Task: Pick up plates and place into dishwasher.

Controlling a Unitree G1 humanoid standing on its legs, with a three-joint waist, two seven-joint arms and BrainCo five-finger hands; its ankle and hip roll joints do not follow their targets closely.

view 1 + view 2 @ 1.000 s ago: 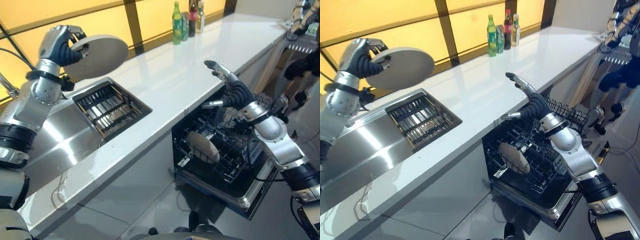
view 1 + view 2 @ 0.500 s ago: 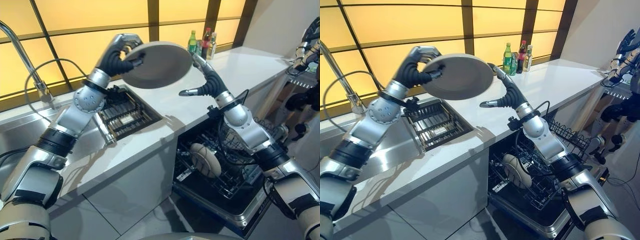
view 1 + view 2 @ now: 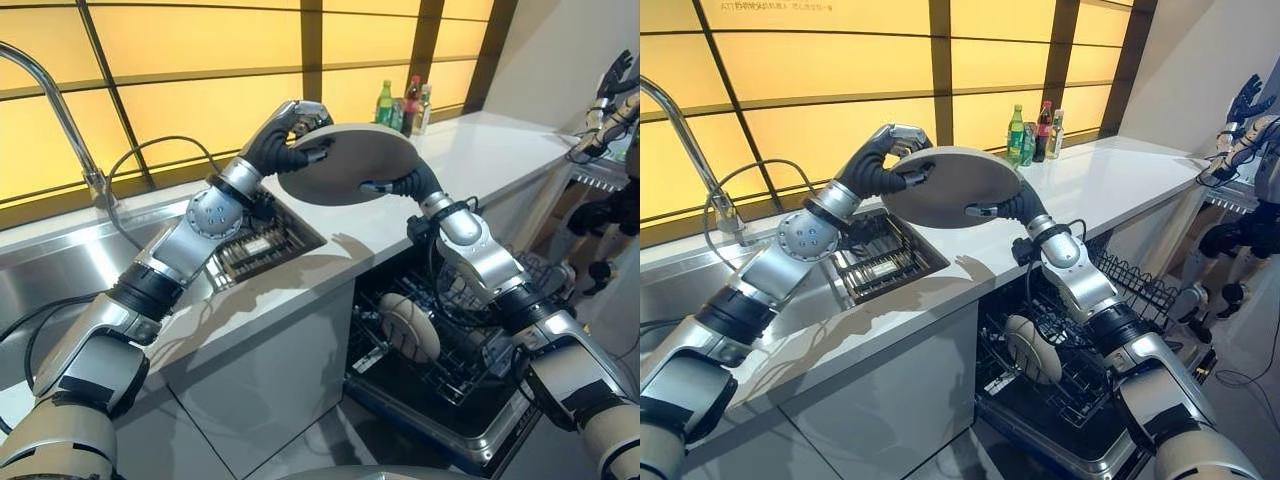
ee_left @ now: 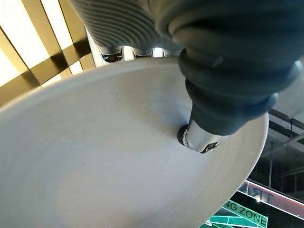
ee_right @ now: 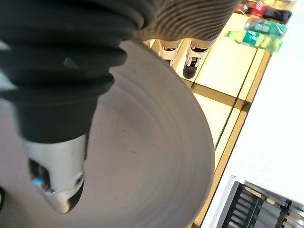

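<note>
The grey plate is hanging in the air above the white counter, tilted steeply, and both hands are meeting on it. The left hand is gripping the plate's rim on the window side, its fingers curling over the edge and its thumb pressing on the face. The right hand is reaching in from the dishwasher side; its thumb is lying against the plate's face while its fingers are sitting at the far rim, still spread and only starting to close on the plate. Below the counter's front edge the dishwasher is standing open with its wire rack pulled out, and a second plate is standing on edge in that rack. Set into the counter under the left arm, a dark sink rack is showing. At the counter's back, by the window, several bottles are standing together
</note>
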